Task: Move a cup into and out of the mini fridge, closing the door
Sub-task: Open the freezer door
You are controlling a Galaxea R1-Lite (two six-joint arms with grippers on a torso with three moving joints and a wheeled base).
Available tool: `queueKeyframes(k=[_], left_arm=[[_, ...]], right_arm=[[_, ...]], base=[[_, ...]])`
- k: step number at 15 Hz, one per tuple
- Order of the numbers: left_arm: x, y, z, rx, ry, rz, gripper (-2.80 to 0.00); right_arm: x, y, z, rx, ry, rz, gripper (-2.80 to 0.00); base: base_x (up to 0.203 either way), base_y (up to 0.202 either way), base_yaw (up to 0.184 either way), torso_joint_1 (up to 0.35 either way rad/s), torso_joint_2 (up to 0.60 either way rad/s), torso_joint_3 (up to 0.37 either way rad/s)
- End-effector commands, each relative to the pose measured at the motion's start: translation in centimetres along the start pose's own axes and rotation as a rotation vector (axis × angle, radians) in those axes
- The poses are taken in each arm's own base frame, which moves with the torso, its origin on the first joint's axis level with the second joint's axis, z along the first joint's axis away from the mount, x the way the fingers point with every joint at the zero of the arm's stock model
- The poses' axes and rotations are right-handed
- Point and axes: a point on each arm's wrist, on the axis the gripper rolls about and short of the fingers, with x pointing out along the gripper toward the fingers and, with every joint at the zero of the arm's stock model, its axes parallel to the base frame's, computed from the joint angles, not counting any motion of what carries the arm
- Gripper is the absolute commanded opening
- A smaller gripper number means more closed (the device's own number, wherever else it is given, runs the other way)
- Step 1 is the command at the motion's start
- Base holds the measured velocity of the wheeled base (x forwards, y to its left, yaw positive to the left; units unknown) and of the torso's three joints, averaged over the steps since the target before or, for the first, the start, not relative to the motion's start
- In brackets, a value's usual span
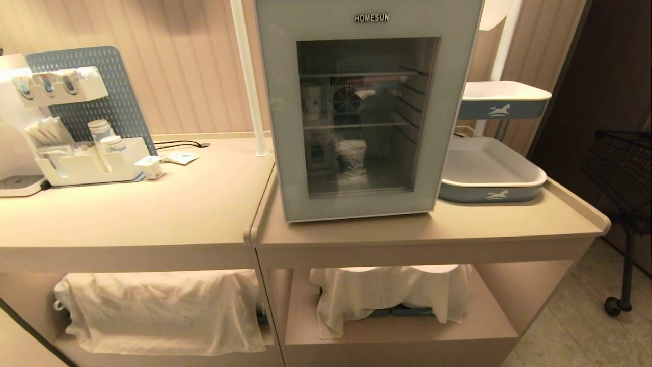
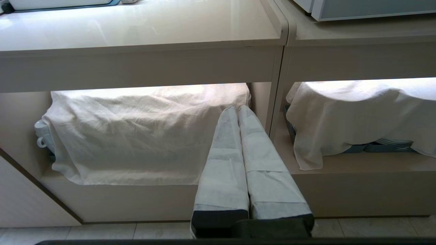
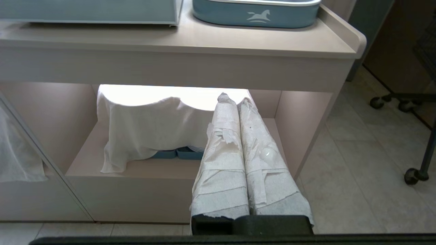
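Ribbed beige wall panelling [image 1: 188, 66] fills the upper left of the frame; a white pole [image 1: 248, 76] rises at centre. Two beige counters [image 1: 153, 204] abut mid-frame, their lit lower shelves draped with white cloths [image 1: 163, 311]. Pale tiled floor [image 1: 575, 326] at lower right, with a dark wire cart [image 1: 621, 173] on castors at right edge.

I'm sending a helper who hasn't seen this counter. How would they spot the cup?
Find the grey-blue mini fridge on the counter; its door is shut. Behind the glass, on the fridge floor, stands the cup, white with blue print, the only cup on that lowest level.
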Motion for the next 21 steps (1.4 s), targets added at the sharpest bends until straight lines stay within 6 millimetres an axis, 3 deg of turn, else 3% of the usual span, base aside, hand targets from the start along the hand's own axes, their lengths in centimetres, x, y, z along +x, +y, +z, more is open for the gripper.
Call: queueKeyframes(k=[1, 4, 21], left_arm=[[0.02, 0.0, -0.04, 0.001, 0.003, 0.001, -2.8], [0.02, 0.0, -0.04, 0.0, 0.003, 0.001, -2.8], [0.0, -0.03, 0.02, 0.02, -0.003, -0.011, -2.8]], right_arm=[[0.16, 0.04, -0.54, 0.007, 0.022, -0.001, -2.8], [0.15, 0.05, -0.49, -0.039, 0.018, 0.006, -2.8], [0.16, 0.03, -0.51, 0.048, 0.023, -0.008, -2.8]], base=[[0.0, 0.0, 0.0, 0.0, 0.0, 0.0], [0.0, 0.0, 0.0, 0.0, 0.0, 0.0], [0.0, 0.0, 0.0, 0.0, 0.0, 0.0]])
